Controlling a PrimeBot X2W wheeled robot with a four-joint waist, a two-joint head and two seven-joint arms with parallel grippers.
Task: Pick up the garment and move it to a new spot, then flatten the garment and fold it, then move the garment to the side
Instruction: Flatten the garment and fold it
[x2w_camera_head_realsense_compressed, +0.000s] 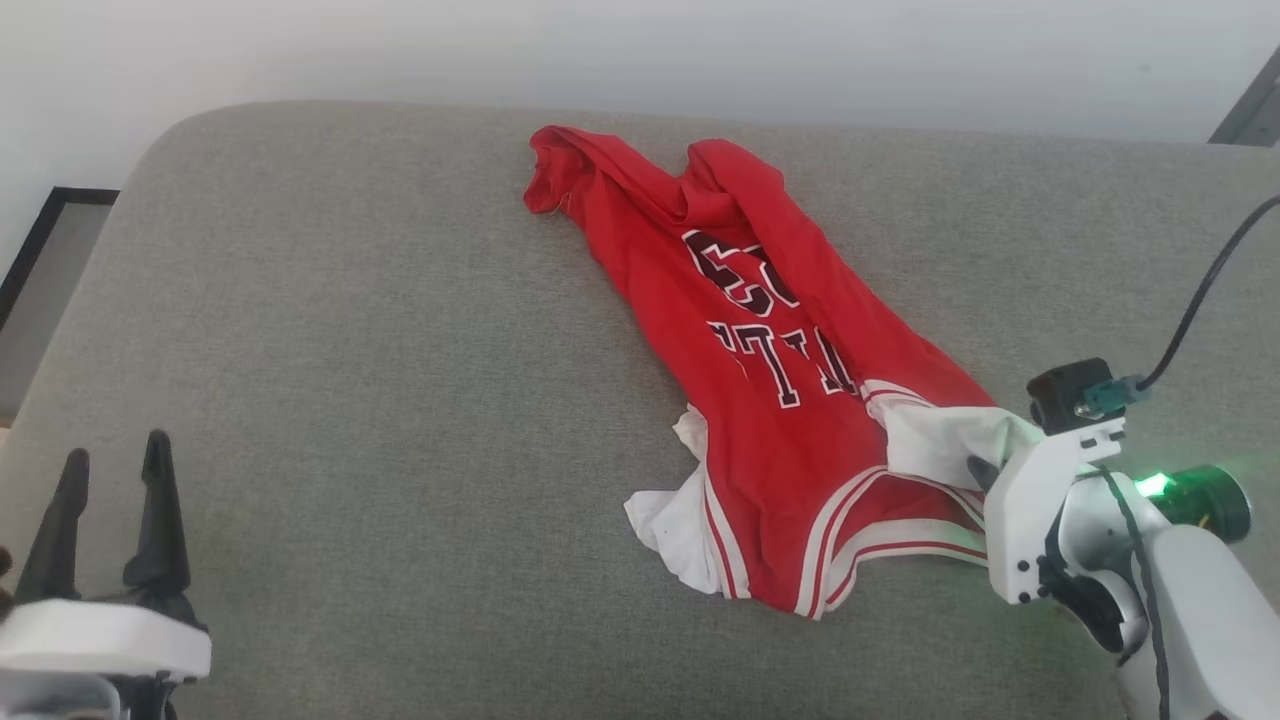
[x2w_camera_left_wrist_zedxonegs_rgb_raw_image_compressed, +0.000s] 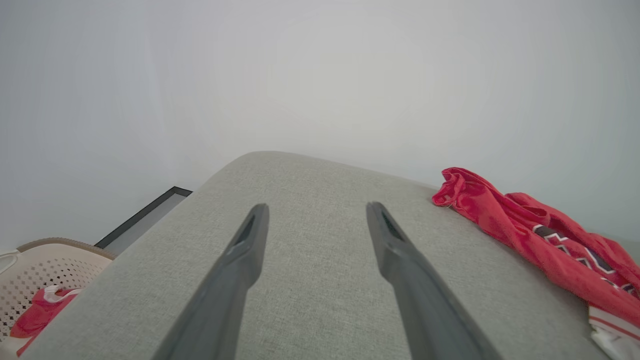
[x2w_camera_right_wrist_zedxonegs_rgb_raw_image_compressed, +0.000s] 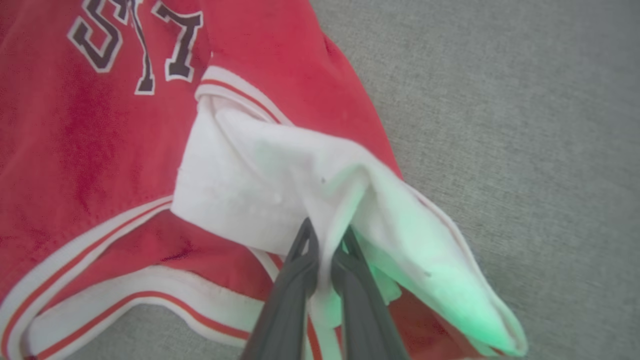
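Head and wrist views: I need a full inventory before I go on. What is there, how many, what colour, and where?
garment: one, red with white trim and dark lettering, crumpled on the right half of the cushioned surface.
cushioned surface: one, grey, under everything.
basket: one, beige and perforated, beside the surface at the robot's left.
red cloth: one piece, inside the basket.
framed panel: one, dark-edged, beyond the surface's left corner.
wall: pale, behind.
left end effector: dark fingers, open, over bare cushion.
right end effector: dark fingers, shut on a white part of the garment.
cable: one, black, from the right wrist.
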